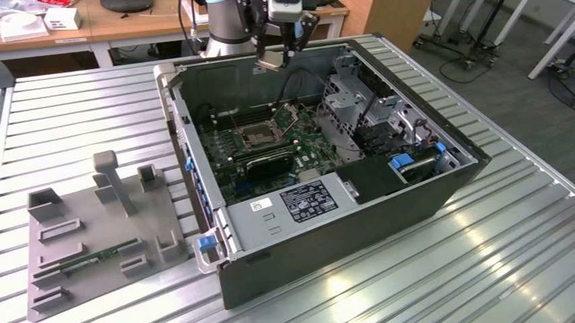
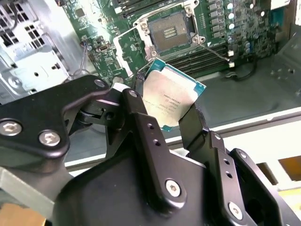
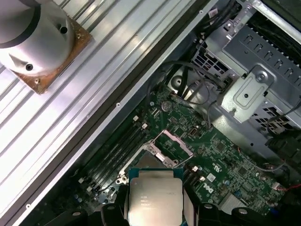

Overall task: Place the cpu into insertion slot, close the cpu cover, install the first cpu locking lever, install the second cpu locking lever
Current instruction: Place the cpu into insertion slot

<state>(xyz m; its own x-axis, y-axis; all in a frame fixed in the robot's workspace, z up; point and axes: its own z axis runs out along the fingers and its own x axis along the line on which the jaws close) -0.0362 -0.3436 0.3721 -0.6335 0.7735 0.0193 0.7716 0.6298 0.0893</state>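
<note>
My gripper [image 1: 277,59] hangs above the far wall of the open computer case, shut on the cpu [image 1: 269,65]. In the second wrist view the cpu [image 2: 171,100], silvery with a teal edge, is pinched by its sides between two black fingers [image 2: 141,125]. Below it on the green motherboard lies the insertion slot [image 2: 170,32], dark and uncovered, well apart from the chip. The cpu cover [image 3: 172,143] stands tilted open beside the insertion slot [image 1: 258,136]. In the first wrist view the cpu [image 3: 154,194] hides part of the socket. A thin wire lever [image 2: 214,50] sticks out beside the slot.
The black case [image 1: 359,222] lies open on a ribbed metal table [image 1: 503,269]. A silver drive cage [image 1: 355,101] and a power supply [image 1: 301,202] crowd the board. A grey fixture tray [image 1: 90,249] sits at the exterior view's left. The arm's base [image 3: 33,37] is bolted behind the case.
</note>
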